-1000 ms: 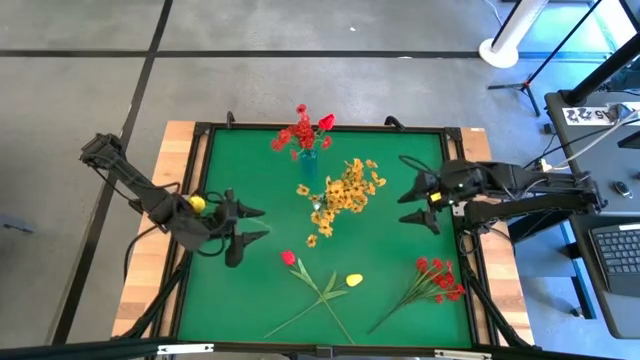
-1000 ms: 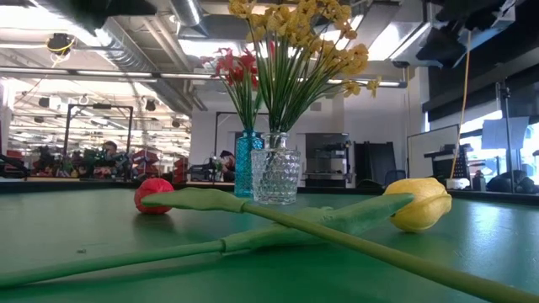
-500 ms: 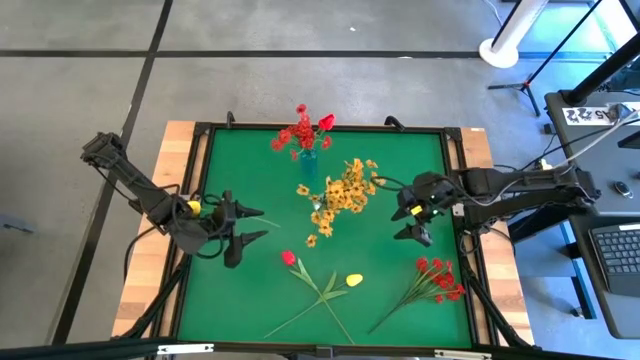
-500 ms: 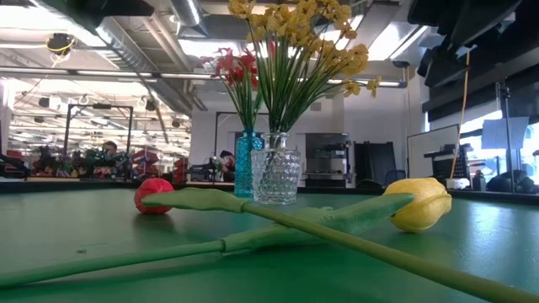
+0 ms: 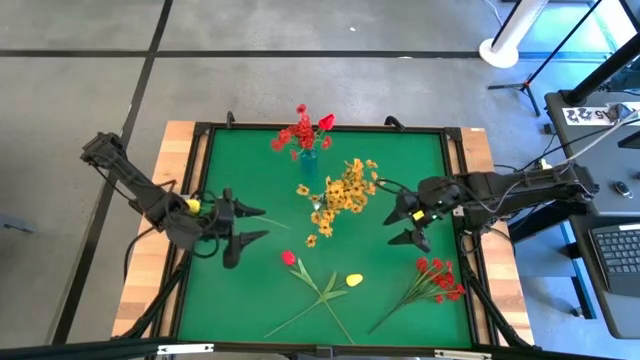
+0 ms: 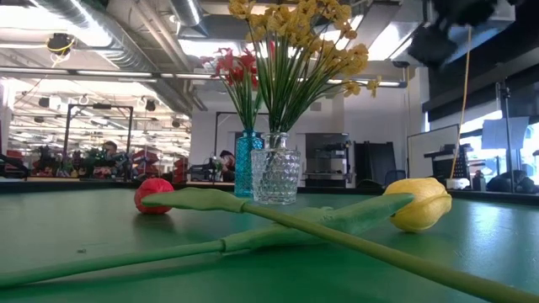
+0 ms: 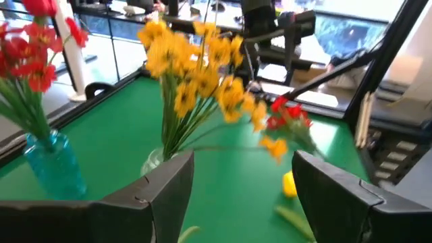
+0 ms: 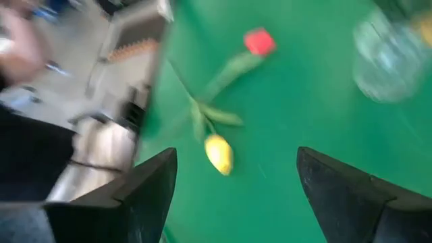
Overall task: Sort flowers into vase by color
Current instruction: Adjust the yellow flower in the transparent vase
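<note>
Red sprig [image 5: 437,277] overhead and in left wrist view

green table [image 5: 250,290], laptop [image 5: 618,250]

No readable text on table, vases or arms. White tag [image 5: 592,114] on equipment right of table carries dark digits, too small to make out. Nothing else lettered.

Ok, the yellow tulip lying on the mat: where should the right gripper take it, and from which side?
Probably on the bare stem just behind the yellow bud, coming straight down with the open right gripper. The stem lies flat and crosses the red tulip stem lower down, so gripping near the bud avoids that tangle.
</note>
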### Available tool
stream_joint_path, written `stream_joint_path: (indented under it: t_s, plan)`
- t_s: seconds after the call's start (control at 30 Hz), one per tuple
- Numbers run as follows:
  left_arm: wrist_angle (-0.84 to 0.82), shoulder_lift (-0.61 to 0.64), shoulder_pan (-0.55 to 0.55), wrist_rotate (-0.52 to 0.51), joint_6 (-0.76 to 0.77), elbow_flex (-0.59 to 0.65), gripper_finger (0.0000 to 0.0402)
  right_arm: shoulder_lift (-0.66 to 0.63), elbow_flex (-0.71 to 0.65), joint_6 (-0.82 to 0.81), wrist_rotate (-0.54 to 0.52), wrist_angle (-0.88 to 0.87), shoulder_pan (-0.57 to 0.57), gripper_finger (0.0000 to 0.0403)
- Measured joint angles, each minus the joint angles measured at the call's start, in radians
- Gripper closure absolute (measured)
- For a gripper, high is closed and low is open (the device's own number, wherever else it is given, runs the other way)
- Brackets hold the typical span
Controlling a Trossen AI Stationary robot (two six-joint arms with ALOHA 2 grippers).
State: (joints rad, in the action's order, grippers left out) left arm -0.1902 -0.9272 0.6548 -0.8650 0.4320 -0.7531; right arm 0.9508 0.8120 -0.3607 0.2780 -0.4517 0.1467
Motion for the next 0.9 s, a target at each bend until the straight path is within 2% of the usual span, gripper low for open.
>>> stream_joint_path:
  t_s: [0.13,0.23,0.33,0.43,0.57,0.9]
  plan:
    - [0.011,0.0,0.001,0.001,0.007,-0.065,0.0157,0.0,0.013,0.0,0.031,0.161,0.037,0.01]
    - [0.025,0.0,0.001,0.002,-0.002,-0.113,0.0157,0.0,0.066,0.027,-0.001,0.211,0.071,0.01]
    - [0.028,0.0,-0.003,0.003,-0.028,-0.156,0.0157,0.003,0.129,0.097,-0.104,0.243,0.11,0.01]
    - [0.03,-0.003,-0.023,0.003,-0.046,-0.197,0.0157,0.035,0.205,0.214,-0.286,0.255,0.145,0.01]
    - [0.037,-0.016,-0.064,0.002,-0.049,-0.231,0.0157,0.141,0.305,0.333,-0.457,0.249,0.154,0.01]
    - [0.167,-0.056,-0.161,0.048,-0.103,-0.244,0.0157,0.509,0.58,0.61,-0.655,0.248,0.154,0.01]
